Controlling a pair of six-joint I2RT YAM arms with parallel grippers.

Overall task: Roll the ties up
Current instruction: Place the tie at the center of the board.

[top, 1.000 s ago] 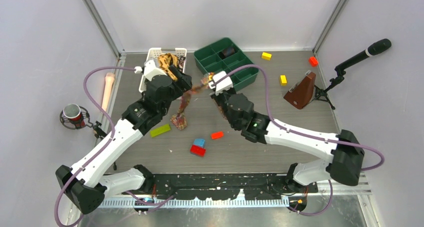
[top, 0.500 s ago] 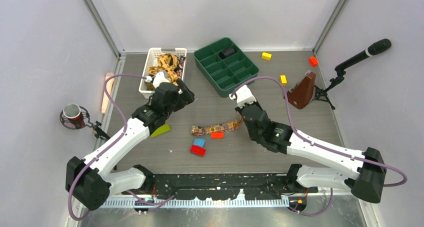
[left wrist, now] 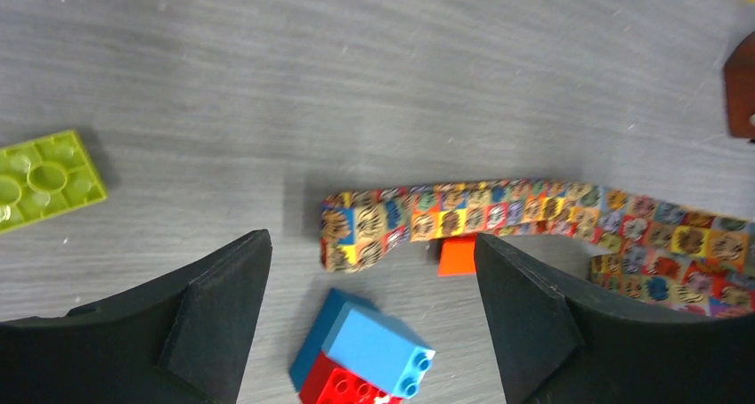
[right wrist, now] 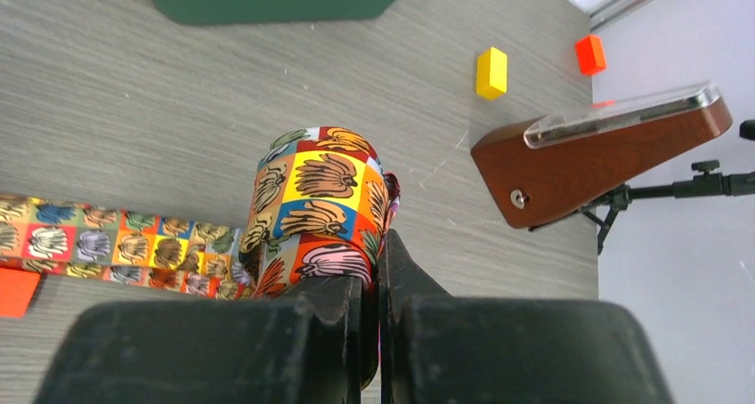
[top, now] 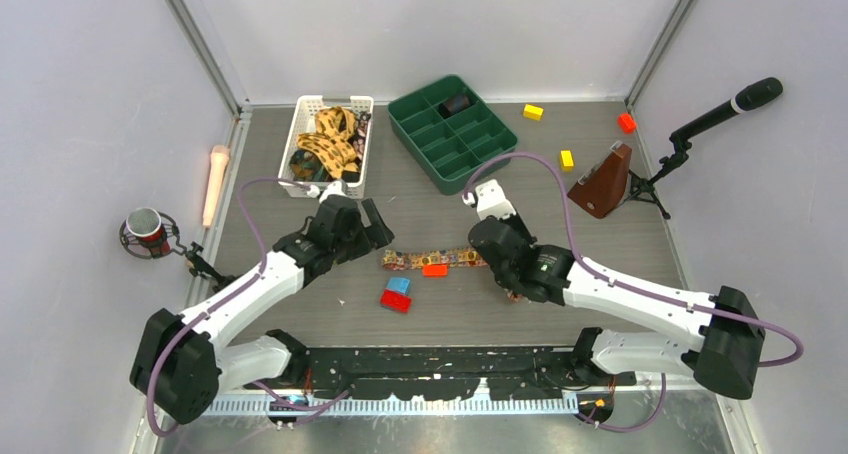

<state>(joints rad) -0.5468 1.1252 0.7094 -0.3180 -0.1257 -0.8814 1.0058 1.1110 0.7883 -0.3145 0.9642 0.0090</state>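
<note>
One patterned tie [top: 445, 257] lies stretched flat across the middle of the table, over a small orange block [top: 434, 270]. My right gripper [top: 513, 292] is shut on its right end, which folds up in a loop over the fingers in the right wrist view [right wrist: 320, 190]. My left gripper [top: 378, 226] is open and empty, just left of the tie's free end [left wrist: 356, 230]. Its fingers [left wrist: 214, 315] straddle that end from above. More ties [top: 330, 144] are piled in the white basket [top: 300, 109].
A blue-and-red block [top: 397, 294] lies near the tie's left end. A lime plate [left wrist: 44, 181] lies left of it. A green tray [top: 452, 129] holds a dark roll [top: 458, 103]. A brown metronome [top: 603, 182], yellow blocks [top: 567, 159] and a microphone stand [top: 735, 104] are at the right.
The tie hung from the right gripper a second ago. The left gripper came down toward the tie's left end. The right gripper drew the tie flat toward the near side.
</note>
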